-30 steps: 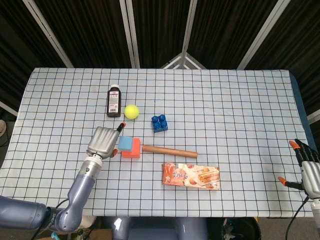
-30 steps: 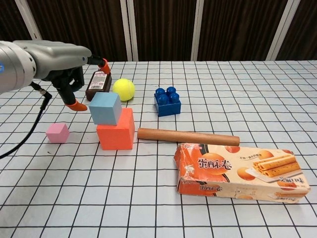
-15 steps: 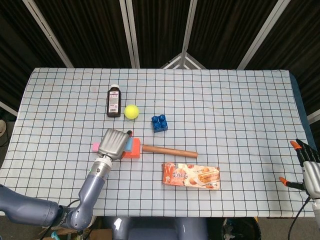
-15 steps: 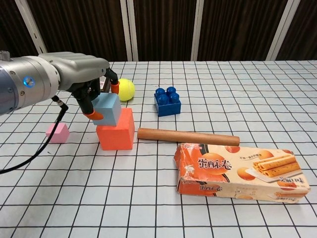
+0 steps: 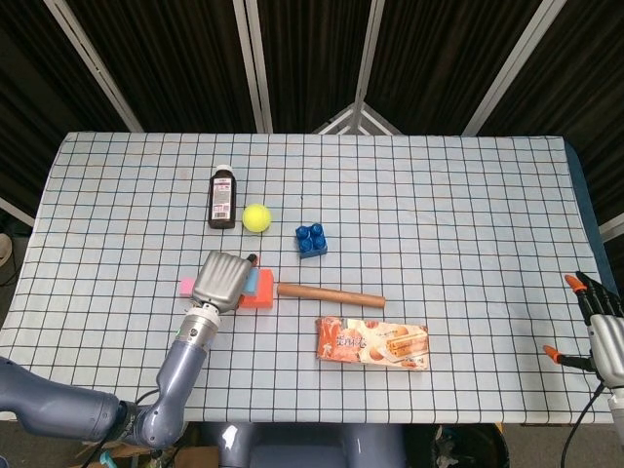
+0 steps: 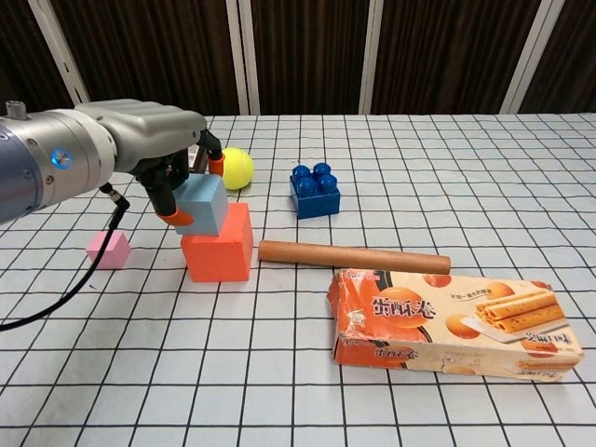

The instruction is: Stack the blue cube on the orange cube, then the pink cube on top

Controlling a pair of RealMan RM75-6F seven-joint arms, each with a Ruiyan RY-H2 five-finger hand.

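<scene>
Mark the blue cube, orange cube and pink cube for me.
blue cube (image 6: 207, 205), chest view, front face.
orange cube (image 6: 218, 255), chest view, front face.
pink cube (image 6: 107, 250), chest view, front face.

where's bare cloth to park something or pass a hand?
Free: the right half, between the blue brick, the snack box and the right hand; the far strip behind the bottle; the near-left corner. Crowded: the left hand, blue cube, orange cube, pink cube, ball and dowel.

The left robot hand holds the blue cube on top of the orange cube. The pink cube sits to the left.
</scene>
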